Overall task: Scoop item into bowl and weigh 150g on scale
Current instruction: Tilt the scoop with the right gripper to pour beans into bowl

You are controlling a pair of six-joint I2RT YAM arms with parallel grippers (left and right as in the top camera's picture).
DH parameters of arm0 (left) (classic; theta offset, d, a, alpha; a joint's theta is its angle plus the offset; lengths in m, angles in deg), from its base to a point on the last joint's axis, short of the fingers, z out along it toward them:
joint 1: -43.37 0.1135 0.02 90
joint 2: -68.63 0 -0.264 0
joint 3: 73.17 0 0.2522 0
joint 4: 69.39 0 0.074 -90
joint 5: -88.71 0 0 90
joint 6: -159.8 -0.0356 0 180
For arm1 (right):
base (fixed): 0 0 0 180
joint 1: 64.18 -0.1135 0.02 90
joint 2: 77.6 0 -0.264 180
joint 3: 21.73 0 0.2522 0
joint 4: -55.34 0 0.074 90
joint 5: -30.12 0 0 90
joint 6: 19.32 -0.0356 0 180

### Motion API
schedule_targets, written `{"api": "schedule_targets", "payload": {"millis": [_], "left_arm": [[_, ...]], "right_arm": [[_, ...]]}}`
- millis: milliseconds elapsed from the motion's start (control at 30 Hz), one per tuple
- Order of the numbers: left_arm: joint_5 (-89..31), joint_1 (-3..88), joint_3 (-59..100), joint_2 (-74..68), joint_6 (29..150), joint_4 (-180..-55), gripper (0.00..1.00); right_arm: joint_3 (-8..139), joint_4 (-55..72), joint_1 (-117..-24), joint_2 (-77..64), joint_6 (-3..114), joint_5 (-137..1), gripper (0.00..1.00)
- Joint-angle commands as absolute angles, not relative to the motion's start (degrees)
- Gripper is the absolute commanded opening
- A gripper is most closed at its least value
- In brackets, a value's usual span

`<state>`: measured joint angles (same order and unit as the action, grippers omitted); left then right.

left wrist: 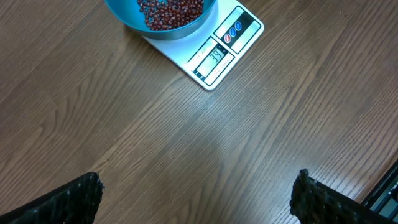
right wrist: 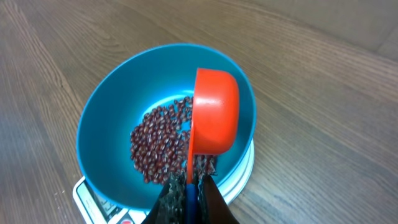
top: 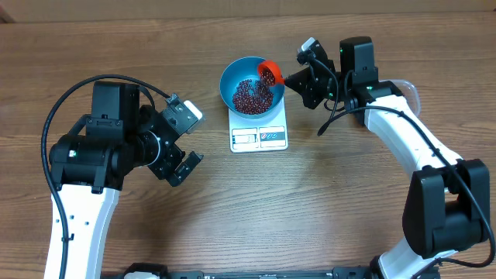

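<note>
Beans [right wrist: 155, 146] sit in the blue bowl [right wrist: 106, 118] on the scale [top: 260, 137], right hand [right wrist: 188, 186] clenched on the red cup [right wrist: 214, 112] tipped over the bowl, so pour in small shakes and watch the display [left wrist: 214, 57], left hand [top: 188, 141] released wide above the tabletop [top: 310, 209].

LIGHT: bright, even, given from above | SHADOWS: soft, thrown on the table [top: 310, 225] under the arms and inside the bowl [right wrist: 106, 124] | GLARE: mild sheen on the measuring cup [right wrist: 217, 106] | FOCUS: wood grain rendered sharp; bottom edge of right wrist view blurred
</note>
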<state>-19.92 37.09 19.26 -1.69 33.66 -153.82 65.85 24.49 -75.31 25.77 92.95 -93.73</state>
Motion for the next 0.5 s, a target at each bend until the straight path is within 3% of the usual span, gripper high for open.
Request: {"api": "schedule_targets", "payload": {"millis": [0,467], "left_arm": [[-19.92,36.98,18.96,-1.82,34.20,-153.78,1.00],[-19.95,36.98,18.96,-1.82,34.20,-153.78,1.00]], "right_arm": [[67.23,24.43,-76.23,24.83,92.97,-95.10,0.03],[67.23,23.84,-78.83,23.02,97.21,-88.30,0.04]]}}
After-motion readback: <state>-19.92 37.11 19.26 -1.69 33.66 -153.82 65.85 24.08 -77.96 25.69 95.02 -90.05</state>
